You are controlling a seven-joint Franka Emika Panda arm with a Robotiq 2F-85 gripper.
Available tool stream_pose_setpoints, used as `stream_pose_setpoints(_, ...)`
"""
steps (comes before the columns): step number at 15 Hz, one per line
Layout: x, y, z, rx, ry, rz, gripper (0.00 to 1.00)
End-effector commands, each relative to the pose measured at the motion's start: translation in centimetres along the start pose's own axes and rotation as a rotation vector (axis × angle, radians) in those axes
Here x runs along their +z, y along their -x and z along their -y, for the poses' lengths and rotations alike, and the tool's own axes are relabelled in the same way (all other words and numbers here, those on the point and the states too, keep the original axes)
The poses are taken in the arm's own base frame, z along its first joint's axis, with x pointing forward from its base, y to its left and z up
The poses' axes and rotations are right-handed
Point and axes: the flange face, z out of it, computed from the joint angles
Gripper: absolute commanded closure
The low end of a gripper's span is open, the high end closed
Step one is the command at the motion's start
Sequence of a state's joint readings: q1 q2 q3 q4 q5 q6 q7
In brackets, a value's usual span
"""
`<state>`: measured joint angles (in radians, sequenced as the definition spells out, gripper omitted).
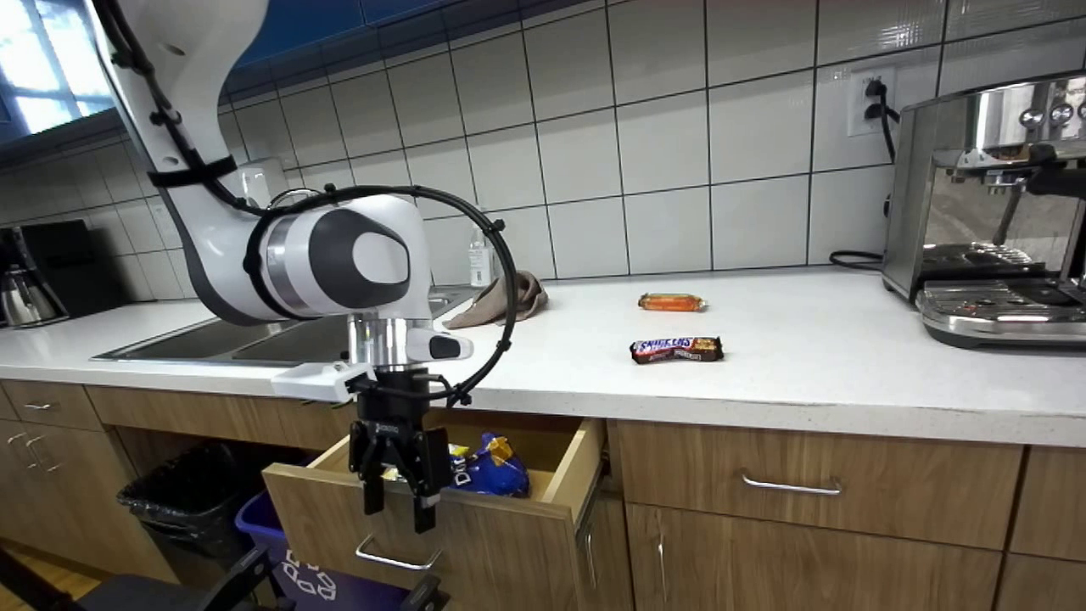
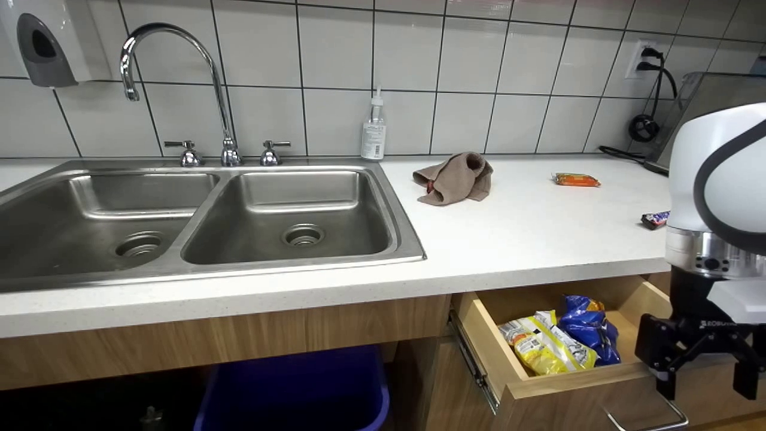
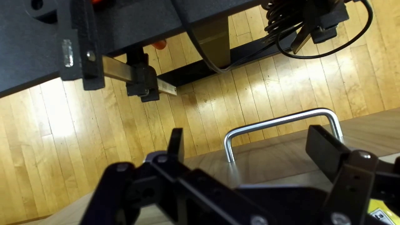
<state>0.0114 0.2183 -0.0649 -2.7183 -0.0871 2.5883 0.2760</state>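
The fingers [image 3: 326, 151] are spread wide, with an open gap between them. They point downward at the front panel of the drawer [image 1: 492, 543], above the handle [image 3: 281, 120] in an exterior view. In the wrist view, the handle shows beyond the gap. Whether either finger touches the drawer cannot be told.

The drawer stands pulled out from beneath the desk [image 1: 806, 339]. Inside the drawer lie a yellow bag [image 2: 547, 344] and, directly beside it, a blue bag [image 2: 589, 329].

Items on the desk, located relative to the drawer:
- Above and behind the drawer: a Snickers bar [image 1: 676, 350], with an orange packet [image 1: 671, 302] farther back.
- Behind the drawer, toward the wall: a brown cloth [image 2: 455, 179].
- Left of the drawer in both exterior views: the sink [image 2: 409, 246], set into the desk. A bottle [image 2: 374, 129] stands at its rear corner.
- Right of the drawer in an exterior view: an espresso machine [image 1: 976, 229].

Below the desk, next to the drawer, stands a purple bin [image 1: 356, 585].
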Motion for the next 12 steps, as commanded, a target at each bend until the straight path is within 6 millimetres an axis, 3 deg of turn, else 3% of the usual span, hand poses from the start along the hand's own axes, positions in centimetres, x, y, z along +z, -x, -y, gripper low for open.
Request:
stream_pose_setpoints(1,-0.2,-2.0,0.3,0.026,0.013,-0.023,0.00)
stream_pose_setpoints(12,-0.9,-5.7,0.7,0.038,0.012,-0.052,0.00)
